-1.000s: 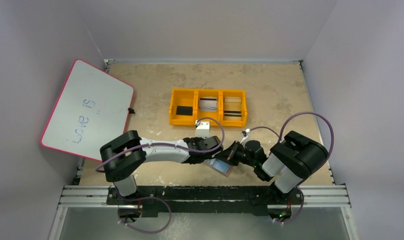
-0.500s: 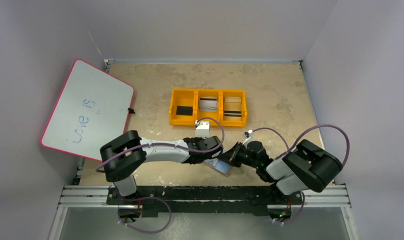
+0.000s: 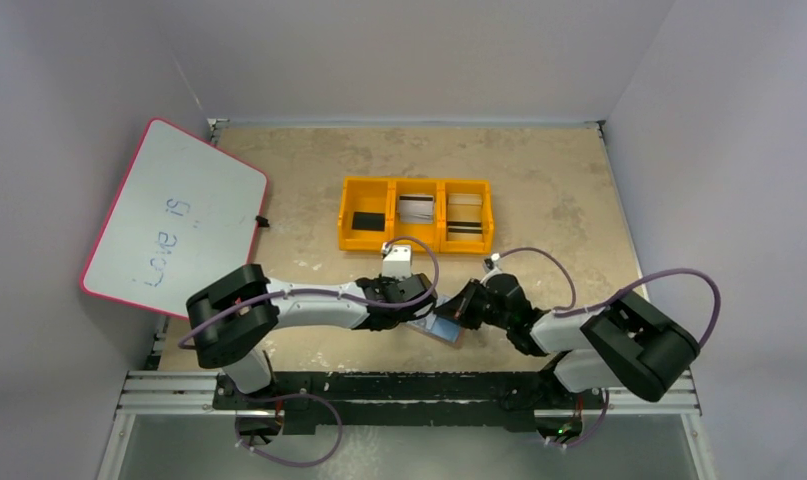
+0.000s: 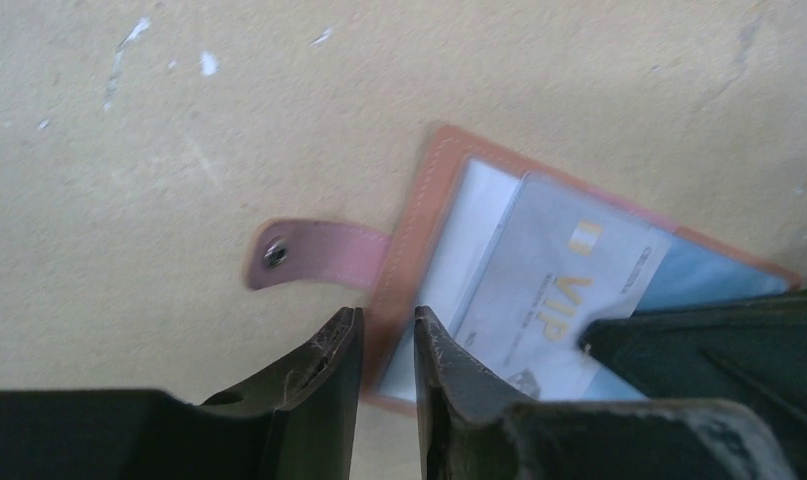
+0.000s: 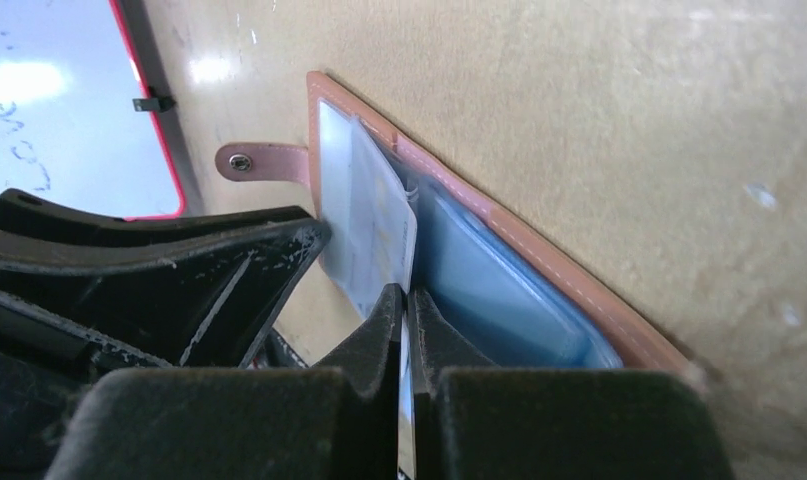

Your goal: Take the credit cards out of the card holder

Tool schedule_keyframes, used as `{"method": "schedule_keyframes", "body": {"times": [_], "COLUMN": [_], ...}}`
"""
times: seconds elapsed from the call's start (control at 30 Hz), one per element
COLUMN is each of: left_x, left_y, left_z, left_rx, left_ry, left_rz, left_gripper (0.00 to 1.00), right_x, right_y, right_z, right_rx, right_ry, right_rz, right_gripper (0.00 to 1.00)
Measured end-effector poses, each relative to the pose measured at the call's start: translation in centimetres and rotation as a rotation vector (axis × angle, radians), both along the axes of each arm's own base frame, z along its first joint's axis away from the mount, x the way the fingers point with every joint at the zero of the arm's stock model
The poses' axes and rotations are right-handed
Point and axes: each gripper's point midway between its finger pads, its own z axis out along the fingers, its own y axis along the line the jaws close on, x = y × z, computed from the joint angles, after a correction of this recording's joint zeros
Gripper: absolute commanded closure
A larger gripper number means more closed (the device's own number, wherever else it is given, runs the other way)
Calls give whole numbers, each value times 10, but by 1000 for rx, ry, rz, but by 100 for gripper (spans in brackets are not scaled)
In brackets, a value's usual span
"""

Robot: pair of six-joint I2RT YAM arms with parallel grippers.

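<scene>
**A:** From above, where does it lie?

**B:** The card holder [image 3: 445,330] is open on the bench [image 3: 539,180], at six o'clock from the orange tray [image 3: 416,246]. The left fingers [image 3: 419,313] are at its nine o'clock side and the right fingers [image 3: 457,312] at its three o'clock side.

**A:** What has changed?

**B:** The right arm's elbow has swung out toward four o'clock. The left fingers were pinched tight a second ago and have begun to part.

**A:** And the left wrist view?

**B:** There is a narrow gap between them, over the holder's near leather edge, and they clamp nothing I can see. The snap tab [image 4: 309,255] points to nine o'clock. A pale credit card [image 4: 564,290] marked VIP sits askew on the inner panel.

**A:** The right wrist?

**B:** Those fingers are closed hard on the card's edge and are tilting it up off the blue-grey panel. I cannot tell whether its far end is still tucked in.

**A:** What does that mean for the task?

**B:** I'd judge the pull-out is under way, not finished. With the left letting go, the holder may drag along with the card.
</scene>
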Motion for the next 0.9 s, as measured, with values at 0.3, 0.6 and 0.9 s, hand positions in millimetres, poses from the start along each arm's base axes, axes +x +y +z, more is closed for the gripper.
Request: {"method": "schedule_keyframes", "body": {"times": [0.3, 0.6, 0.9], "left_x": [-14, -8, 14], "left_y": [35, 31, 1], "left_z": [-3, 9, 37], "left_rx": [60, 66, 47], "left_ry": [28, 1, -72], "left_rz": [5, -3, -26], "left_gripper": [63, 44, 43], "right_x": [33, 36, 35], "right_y": [18, 20, 21], "right_z": [2, 0, 0], "right_rx": [-61, -75, -70], "right_ry": [-74, -97, -100], "right_rz": [78, 130, 147], "right_gripper": [100, 100, 100]}}
